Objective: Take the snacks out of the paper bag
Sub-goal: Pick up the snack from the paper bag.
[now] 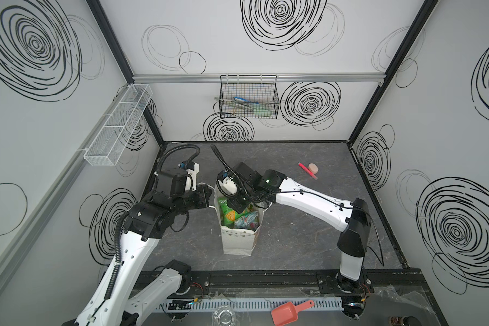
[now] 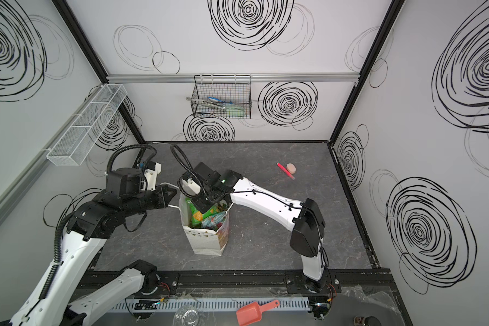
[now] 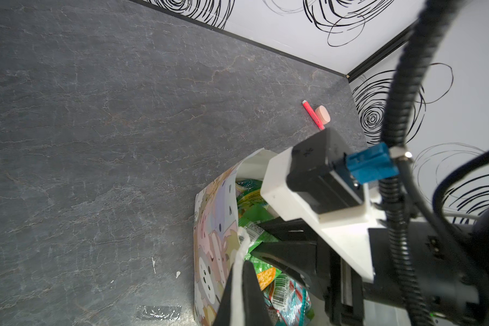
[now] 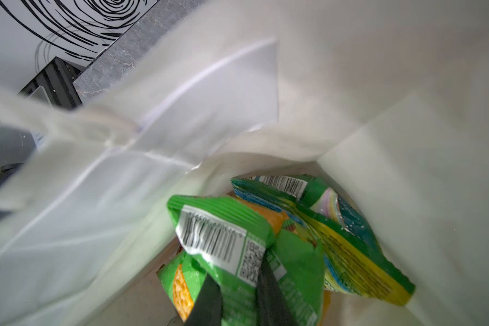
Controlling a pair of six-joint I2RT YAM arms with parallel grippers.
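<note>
No snacks (image 1: 239,216) are outside the mid-frame paper bag (image 1: 237,242) yet. My right gripper (image 4: 236,268) pinches a green packet (image 4: 218,223) inside; left gripper (image 3: 237,282) clamps its handle (image 3: 242,242).

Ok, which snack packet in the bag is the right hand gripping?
The green packet with the white barcode label, on top; the right hand pinches it. The yellow-and-teal packet beside it lies free.

You had the tall white paper bag (image 1: 237,242) standing upright and open near the middle of the table (image 1: 294,231), its green, yellow-orange and teal snacks (image 1: 239,217) piled inside, a green packet (image 4: 223,234) topmost with its barcode showing.
</note>
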